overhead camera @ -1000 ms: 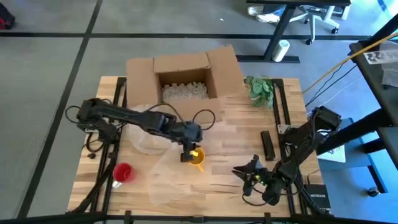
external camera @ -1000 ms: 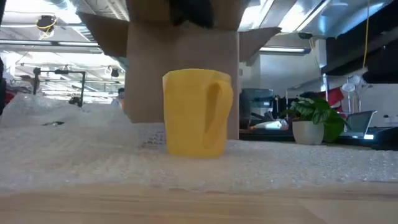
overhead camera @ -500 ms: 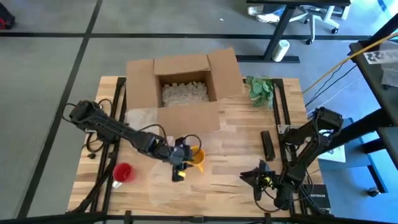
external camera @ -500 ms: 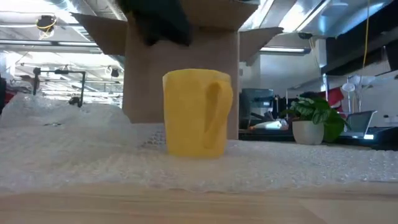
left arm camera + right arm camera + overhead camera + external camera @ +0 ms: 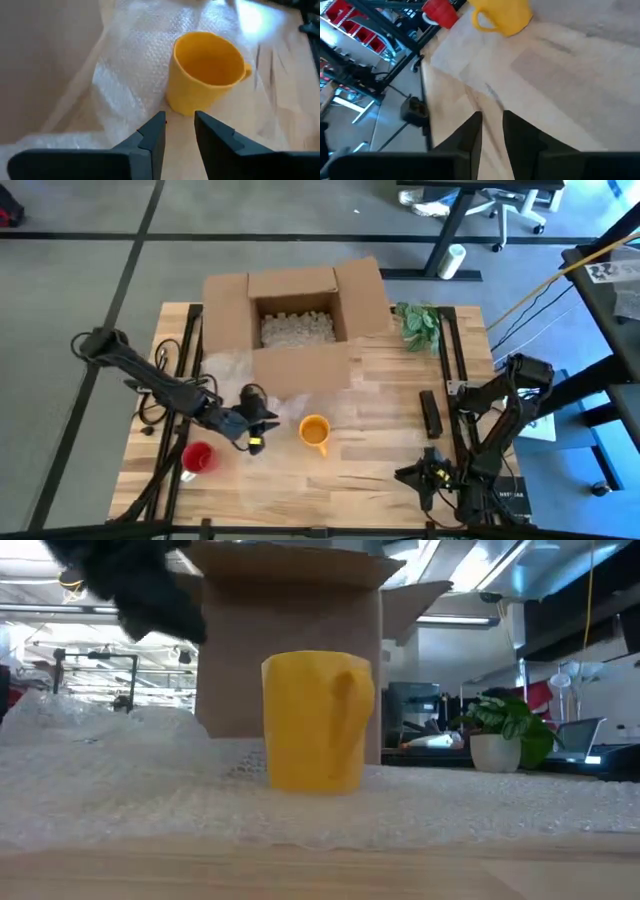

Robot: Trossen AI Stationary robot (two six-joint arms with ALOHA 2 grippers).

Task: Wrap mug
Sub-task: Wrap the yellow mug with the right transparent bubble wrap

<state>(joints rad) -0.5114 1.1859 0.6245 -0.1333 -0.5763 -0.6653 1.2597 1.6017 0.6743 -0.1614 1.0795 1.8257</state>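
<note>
In front of the open cardboard box (image 5: 296, 315), a yellow mug (image 5: 314, 431) stands upright on a sheet of clear bubble wrap (image 5: 135, 65) spread over the bench (image 5: 390, 405). Its handle points away from the box, and wrap lies free on all sides of it; that placement reads as deliberate, leaving material to fold up around the mug. The left gripper (image 5: 252, 442) hangs just beside the mug, on the side toward the red cup (image 5: 197, 457). Its fingers (image 5: 152, 137) are nearly pressed together with a narrow gap, pinching nothing, and they aim at the foot of the mug where the wrap lies flat. That low approach would suit catching a wrap edge rather than the mug itself. The right gripper (image 5: 428, 478) waits well apart from the mug on the opposite side, near the bench edge, its fingers (image 5: 470, 132) likewise close together and holding nothing. The box holds packing peanuts (image 5: 296, 329), probably a bed for the wrapped mug.
</note>
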